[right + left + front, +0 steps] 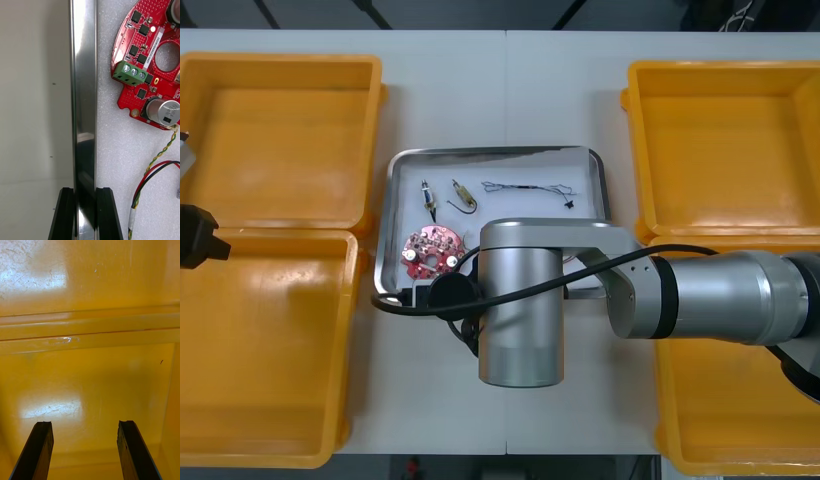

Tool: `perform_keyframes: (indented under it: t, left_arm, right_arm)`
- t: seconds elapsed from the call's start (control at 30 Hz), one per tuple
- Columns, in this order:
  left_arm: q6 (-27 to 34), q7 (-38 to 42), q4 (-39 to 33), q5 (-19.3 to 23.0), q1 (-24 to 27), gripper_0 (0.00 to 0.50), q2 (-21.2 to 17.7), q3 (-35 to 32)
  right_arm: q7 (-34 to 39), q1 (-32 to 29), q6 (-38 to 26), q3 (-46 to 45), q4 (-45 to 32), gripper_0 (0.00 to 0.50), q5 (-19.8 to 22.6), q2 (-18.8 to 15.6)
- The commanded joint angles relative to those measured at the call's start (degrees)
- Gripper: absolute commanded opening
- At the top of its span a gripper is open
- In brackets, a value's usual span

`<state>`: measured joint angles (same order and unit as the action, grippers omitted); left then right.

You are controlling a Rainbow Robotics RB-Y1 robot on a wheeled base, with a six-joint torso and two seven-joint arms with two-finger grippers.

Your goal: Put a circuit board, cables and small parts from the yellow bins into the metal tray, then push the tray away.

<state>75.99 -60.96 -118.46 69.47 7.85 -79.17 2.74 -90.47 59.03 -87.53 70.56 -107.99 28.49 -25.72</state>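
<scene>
Right gripper (85, 191) clamped tight on near rim of shiny metal tray (490, 152), with round red circuit board (432, 250), thin cables (530, 187) and small metal parts (427, 197) inside. Left gripper (84, 425) wide open, empty, above yellow plastic bin (90, 390).

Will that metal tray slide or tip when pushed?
Likely slides: the metal tray looks flat and shiny on the smooth table. Being metal, it should stay stiff where the right claw pinches its thin rim. The loose circuit board inside may shift. The left claw hangs over a yellow bin.
</scene>
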Motion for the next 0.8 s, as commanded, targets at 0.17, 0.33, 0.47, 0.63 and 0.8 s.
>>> perform_keyframes:
  t: [0.17, 0.33, 0.47, 0.63, 0.8]
  left_arm:
    - [0.21, 4.44, -0.1, 0.32, -1.0, 0.5, -0.38, -0.1]
    - [0.21, 4.44, -0.1, 0.32, -1.0, 0.5, -0.38, -0.1]
    - [0.21, 4.44, -0.1, 0.32, -1.0, 0.5, -0.38, -0.1]
    - [0.21, 4.44, -0.1, 0.32, -1.0, 0.5, -0.38, -0.1]
    - [0.21, 4.44, -0.1, 0.32, -1.0, 0.5, -0.38, -0.1]
  right_arm:
    - [-3.48, 7.85, 2.1, 0.55, 6.48, 0.0, -0.37, -0.12]
    - [-4.54, 9.96, 4.92, 0.55, 10.17, 0.0, -0.37, 0.23]
    - [-5.42, 11.28, 9.4, 0.55, 14.74, 0.0, -0.37, 0.59]
    - [-6.56, 12.51, 15.55, 0.55, 20.54, 0.0, -0.54, 1.11]
    - [-7.97, 13.74, 22.58, 0.55, 26.43, 0.0, -0.81, 1.29]
